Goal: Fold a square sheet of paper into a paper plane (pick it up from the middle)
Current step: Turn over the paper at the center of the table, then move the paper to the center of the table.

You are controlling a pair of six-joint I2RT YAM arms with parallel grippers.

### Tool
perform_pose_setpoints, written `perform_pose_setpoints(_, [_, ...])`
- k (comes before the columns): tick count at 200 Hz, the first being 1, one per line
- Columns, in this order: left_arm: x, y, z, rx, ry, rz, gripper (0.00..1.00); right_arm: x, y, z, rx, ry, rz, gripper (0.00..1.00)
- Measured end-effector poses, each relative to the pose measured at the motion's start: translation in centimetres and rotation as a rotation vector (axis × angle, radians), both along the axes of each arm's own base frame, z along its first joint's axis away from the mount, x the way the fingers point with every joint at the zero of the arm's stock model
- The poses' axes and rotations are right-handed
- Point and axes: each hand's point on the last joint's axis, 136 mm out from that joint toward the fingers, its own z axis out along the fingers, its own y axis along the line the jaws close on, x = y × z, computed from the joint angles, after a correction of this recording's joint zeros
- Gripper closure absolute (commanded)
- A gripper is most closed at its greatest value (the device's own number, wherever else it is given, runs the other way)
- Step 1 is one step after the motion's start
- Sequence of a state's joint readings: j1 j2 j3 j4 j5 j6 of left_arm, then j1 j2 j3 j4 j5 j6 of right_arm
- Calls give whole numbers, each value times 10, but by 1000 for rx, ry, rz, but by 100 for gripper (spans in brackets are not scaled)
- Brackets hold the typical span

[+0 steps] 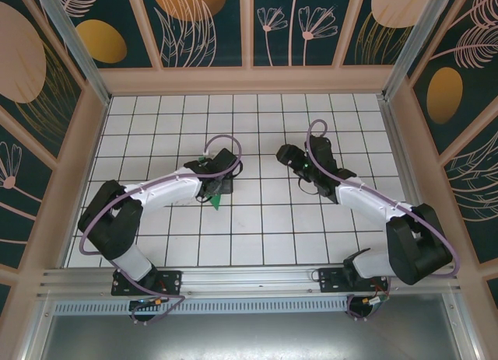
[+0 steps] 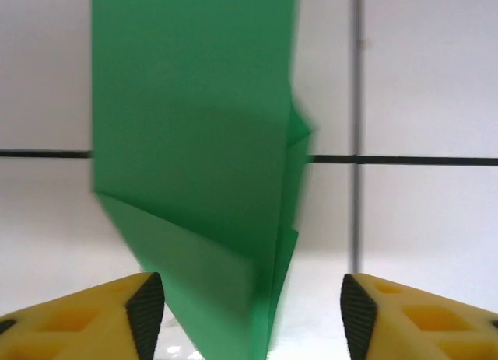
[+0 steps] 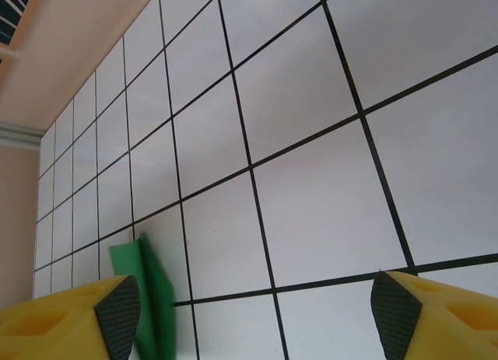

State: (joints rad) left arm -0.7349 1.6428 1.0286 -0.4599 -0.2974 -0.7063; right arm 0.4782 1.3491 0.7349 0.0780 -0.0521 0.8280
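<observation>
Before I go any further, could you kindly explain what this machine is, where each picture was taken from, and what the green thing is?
It is two robot arms, a left arm and a right arm, bolted at the near edge of a white tiled table. One picture looks down from above; the other two come from a camera on each wrist, so the yellow fingers are that arm's own. The left claw stands open around folded green paper. The right claw is open too, holding nothing.
</observation>
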Motion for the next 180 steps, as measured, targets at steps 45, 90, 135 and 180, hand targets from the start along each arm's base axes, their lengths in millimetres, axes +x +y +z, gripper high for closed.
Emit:
perform_pose_setpoints(45, [20,-18,25,-267,-46,-53,13,-8,25,-9,-19,28,37,24])
perform_pose_setpoints(90, [29,46,59,-389,-182,83,2,-34,132,-25,-43,75,240,47])
perform_pose_setpoints(135, [16,113,50,-382,-236,286,1,-63,230,-41,-43,107,392,61])
perform_pose_setpoints(180, [-3,151,33,-363,-249,437,1,-59,258,-79,-80,197,431,61])
